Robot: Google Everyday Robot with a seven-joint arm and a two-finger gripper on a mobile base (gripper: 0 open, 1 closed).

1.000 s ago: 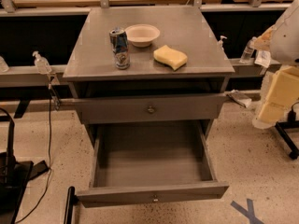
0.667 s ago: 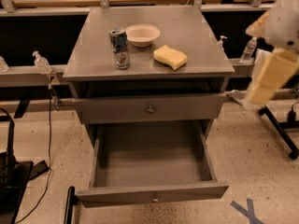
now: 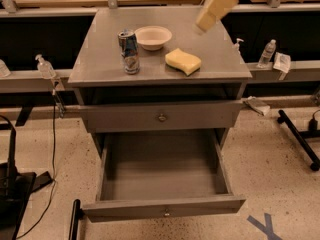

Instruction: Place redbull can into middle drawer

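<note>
The redbull can [image 3: 130,51] stands upright and untouched on the grey cabinet top [image 3: 100,66], where it stood 1 second ago, as the robot's gripper [image 3: 209,15] swings in from the cabinet's right flank to hang high above the surface, behind and to the right of the can and well apart from it. Whether the gripper is spread or pressed together cannot be told. A white bowl [image 3: 153,37] sits just behind and right of the can, and a yellow sponge [image 3: 183,61] lies farther to the can's right, roughly between the can and the incoming arm. Below and in front of the can, the middle drawer [image 3: 160,176] is pulled fully out, its floor bare, while the closed drawer [image 3: 125,118] above it shows only its face and 1 knob. The reach appears to have only begun: the can is not yet gripped, and the arm probably must pass over the bowl and sponge.
</note>
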